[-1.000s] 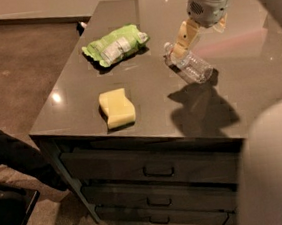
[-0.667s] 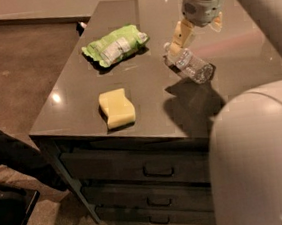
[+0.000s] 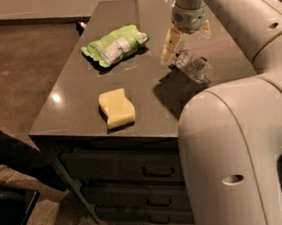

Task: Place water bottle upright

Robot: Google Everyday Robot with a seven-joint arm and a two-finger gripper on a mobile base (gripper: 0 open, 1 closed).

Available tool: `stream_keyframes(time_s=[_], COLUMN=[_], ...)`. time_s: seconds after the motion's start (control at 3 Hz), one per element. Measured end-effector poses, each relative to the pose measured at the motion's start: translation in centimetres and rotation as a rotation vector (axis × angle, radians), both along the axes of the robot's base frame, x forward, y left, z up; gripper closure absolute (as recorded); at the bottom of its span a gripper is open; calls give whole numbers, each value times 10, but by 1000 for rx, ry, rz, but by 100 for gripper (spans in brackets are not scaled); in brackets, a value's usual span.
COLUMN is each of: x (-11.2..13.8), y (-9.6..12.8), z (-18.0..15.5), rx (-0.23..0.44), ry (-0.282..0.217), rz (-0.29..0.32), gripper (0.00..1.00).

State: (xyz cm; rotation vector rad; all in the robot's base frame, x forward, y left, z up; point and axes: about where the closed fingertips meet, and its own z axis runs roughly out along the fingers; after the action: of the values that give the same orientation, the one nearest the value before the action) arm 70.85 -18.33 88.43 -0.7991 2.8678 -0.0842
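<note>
White arm (image 3: 232, 19) slants down, pincer (image 3: 187, 45) right beside the tilted water bottle (image 3: 193, 66).

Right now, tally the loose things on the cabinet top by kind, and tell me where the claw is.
Water bottle: 1, on its side
Green snack bag: 1
Yellow sponge: 1
Total: 3
Claw: open, over the bottle's end nearer the snack bag.
</note>
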Motion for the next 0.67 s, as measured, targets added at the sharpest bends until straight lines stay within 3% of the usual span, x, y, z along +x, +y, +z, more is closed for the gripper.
stream_keyframes(time_s=[0.33,0.67], x=[11,14], y=[8,11], z=[-20,-27], rx=[-1,-8], ry=[24,34], rz=[12,20], gripper=[3,24])
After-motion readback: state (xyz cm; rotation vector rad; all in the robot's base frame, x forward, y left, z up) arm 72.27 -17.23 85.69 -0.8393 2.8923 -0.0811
